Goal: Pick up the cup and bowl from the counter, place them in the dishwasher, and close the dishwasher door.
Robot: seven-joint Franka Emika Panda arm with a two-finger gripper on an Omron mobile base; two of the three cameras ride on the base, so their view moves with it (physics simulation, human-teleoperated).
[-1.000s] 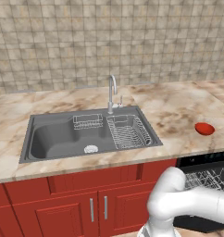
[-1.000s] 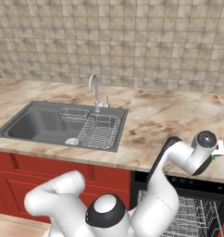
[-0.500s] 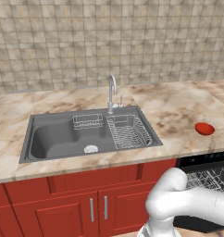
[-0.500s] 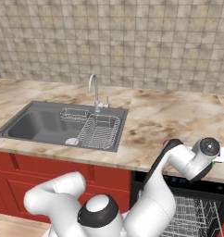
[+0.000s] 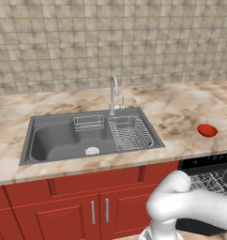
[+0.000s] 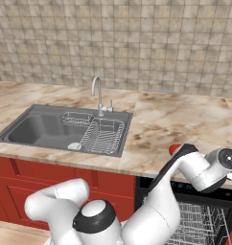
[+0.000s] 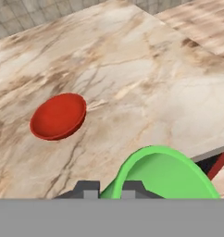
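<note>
Fingertips (image 7: 88, 189) are pinching the near rim of the green cup (image 7: 164, 176), nearly closed on its thin wall; we are judging the carry to the dishwasher (image 6: 199, 217) best done level and slow. We are finding the cup empty, the racks below apparently empty. Farther left, the red bowl (image 7: 58, 115) is sitting empty on the counter (image 7: 132, 78).

Both base views look forward and down from behind the arm, left and right, sharing the sink (image 5: 89, 136) (image 6: 65, 129) mid-frame and the counter (image 5: 176, 110) (image 6: 185, 119). The hand view hangs close over that counter (image 7: 132, 69), tilted down.
</note>
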